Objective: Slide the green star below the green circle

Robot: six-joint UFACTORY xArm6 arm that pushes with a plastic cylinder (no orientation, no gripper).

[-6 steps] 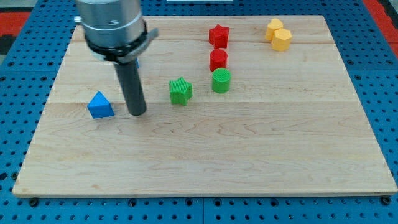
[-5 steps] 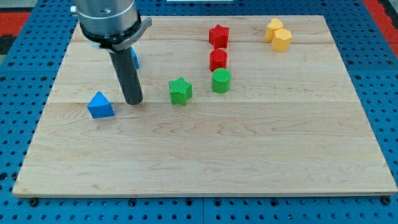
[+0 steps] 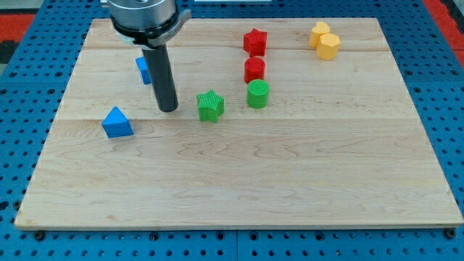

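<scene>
Contact is not made: my tip, a bare rod holding nothing, is set just left of the green star block, itself lower-left of the green circle block.

On the wooden counter, a blue triangular block lies near the nine o'clock edge. At about its one o'clock, well apart, a second blue block shows only in part, its shape unclear. A red star lies toward twelve o'clock, and a red round block sits just at its six o'clock, close but apart. Near the two o'clock corner two yellow blocks touch: one whose shape is hard to make out, and a yellow hexagon at its five o'clock. A blue pegboard surrounds the counter.
</scene>
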